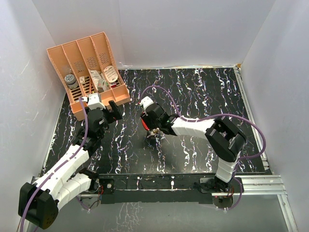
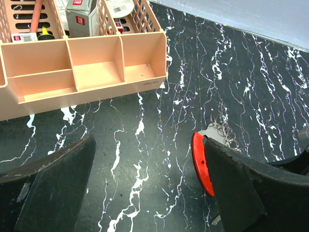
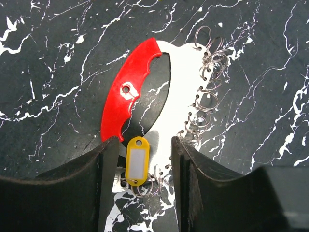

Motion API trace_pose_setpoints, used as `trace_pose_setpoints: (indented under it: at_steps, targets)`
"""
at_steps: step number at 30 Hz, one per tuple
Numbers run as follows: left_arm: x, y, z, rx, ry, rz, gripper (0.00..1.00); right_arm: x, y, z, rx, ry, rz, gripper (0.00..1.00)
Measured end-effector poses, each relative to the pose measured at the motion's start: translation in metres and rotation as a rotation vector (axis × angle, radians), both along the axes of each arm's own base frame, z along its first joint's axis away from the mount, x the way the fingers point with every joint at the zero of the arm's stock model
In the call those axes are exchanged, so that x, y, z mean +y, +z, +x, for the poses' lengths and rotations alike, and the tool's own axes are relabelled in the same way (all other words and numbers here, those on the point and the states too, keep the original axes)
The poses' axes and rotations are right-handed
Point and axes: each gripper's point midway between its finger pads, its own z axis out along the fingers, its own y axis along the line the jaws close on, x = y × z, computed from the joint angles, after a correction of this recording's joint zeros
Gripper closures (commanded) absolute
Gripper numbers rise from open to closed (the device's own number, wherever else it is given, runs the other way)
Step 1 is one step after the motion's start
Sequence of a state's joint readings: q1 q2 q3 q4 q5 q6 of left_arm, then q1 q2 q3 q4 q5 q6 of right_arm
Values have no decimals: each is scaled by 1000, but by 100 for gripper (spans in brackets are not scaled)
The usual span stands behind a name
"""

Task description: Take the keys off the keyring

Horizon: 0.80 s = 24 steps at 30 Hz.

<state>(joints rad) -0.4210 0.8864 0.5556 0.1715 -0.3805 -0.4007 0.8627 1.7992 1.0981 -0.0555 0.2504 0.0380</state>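
A yellow key (image 3: pixel 137 162) tag with a white label lies flat on the table between my right gripper's (image 3: pixel 144 142) fingers. Those fingers stand open on either side of it, the left one close, the right one apart from it. Its near end hangs on the thin wire keyring (image 3: pixel 153 182). Just beyond lies a red and white crescent piece (image 3: pixel 126 92), with several wire rings (image 3: pixel 205 104) along its white edge. My left gripper (image 2: pixel 147 145) is wide open and holds nothing. The red crescent edge (image 2: pixel 200 162) shows beside its right finger. From above, the right gripper (image 1: pixel 150 129) hovers over the bunch.
A peach divided organizer (image 1: pixel 89 72) with small items stands at the back left, just beyond the left gripper (image 1: pixel 105 110). Its front compartments (image 2: pixel 96 72) show empty in the left wrist view. White walls enclose the black marbled table (image 1: pixel 203 96).
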Motion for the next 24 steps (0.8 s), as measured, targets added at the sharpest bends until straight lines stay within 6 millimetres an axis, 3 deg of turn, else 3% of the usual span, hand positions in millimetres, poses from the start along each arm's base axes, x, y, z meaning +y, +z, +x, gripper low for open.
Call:
trace_pose_setpoints:
  at_steps: [16, 24]
  targets:
    - [1, 4, -1, -12, 1, -5, 7, -1, -10, -13, 64, 41, -15, 55]
    - [2, 2, -3, -10, 2, -4, 7, -3, -16, -18, 85, 34, -18, 60]
